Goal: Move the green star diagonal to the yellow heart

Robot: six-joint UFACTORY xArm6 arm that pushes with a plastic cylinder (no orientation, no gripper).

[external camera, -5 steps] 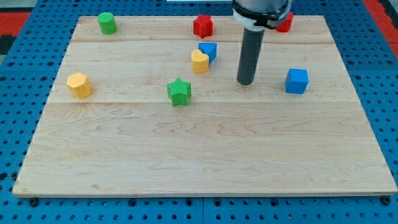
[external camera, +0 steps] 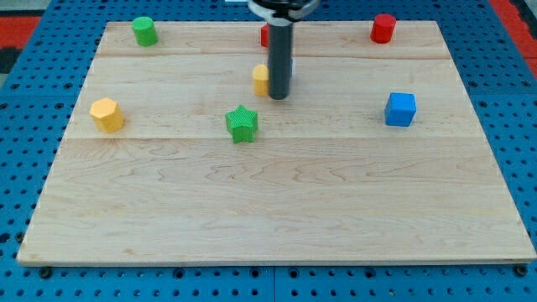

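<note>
The green star lies on the wooden board, left of centre. The yellow heart sits up and to the right of it, partly hidden behind my rod. My tip rests right beside the heart's right side, above and to the right of the star. The rod hides most of a blue block behind the heart and most of a red block near the top edge.
A green cylinder stands at the top left. A yellow hexagonal block sits at the left. A red cylinder stands at the top right. A blue cube sits at the right.
My tip has moved left, from the open board near the blue cube side to right beside the yellow heart. The heart has shifted slightly left. The red cylinder is now uncovered.
</note>
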